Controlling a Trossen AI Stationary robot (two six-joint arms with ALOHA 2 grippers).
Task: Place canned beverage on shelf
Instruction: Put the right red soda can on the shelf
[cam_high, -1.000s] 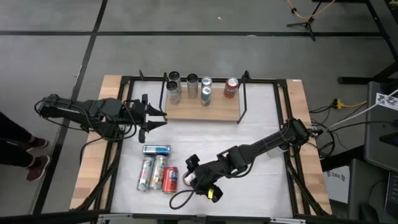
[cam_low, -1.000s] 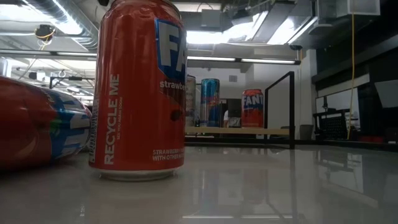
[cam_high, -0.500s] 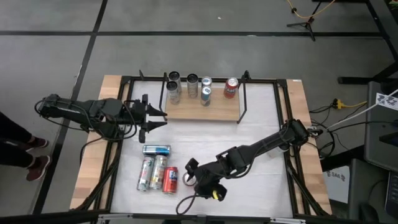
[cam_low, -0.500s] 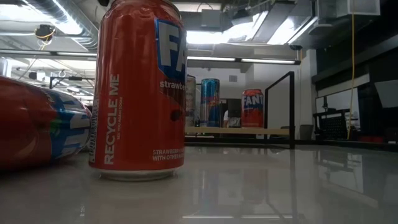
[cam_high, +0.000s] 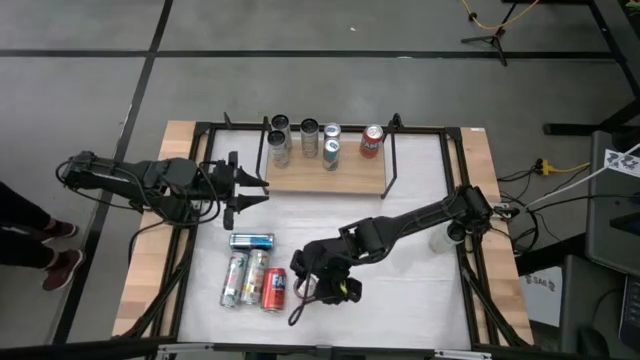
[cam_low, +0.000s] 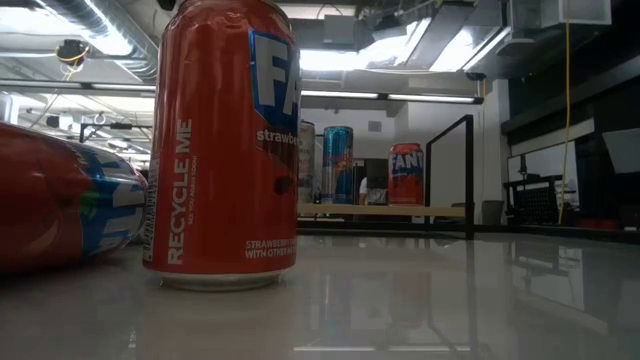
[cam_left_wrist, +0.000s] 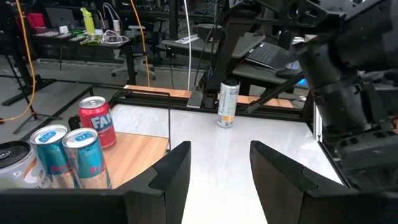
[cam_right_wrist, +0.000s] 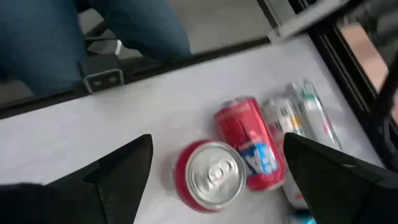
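**Right gripper lined up on the upright red can; the risks sit in its neighbours**

I have the right gripper (cam_high: 303, 285) hanging just beside the upright red can (cam_high: 274, 289), its fingers spread wide with nothing between them. In the right wrist view that can (cam_right_wrist: 210, 173) sits between my two fingers, top facing up. The shelf (cam_high: 326, 174) lies well beyond the red can toward the far edge of the table, already carrying six cans.

My worry is the crowding. A second red can (cam_right_wrist: 247, 150) lies on its side touching or almost touching my target, and two silver cans (cam_high: 244, 277) lie just past it. If I close off-centre, one finger could nudge the lying can and roll it, or tip the upright one.

The left gripper (cam_high: 258, 190) waits near the shelf's left end, fingers partly apart and empty. Carrying the red can there, I could clip it.
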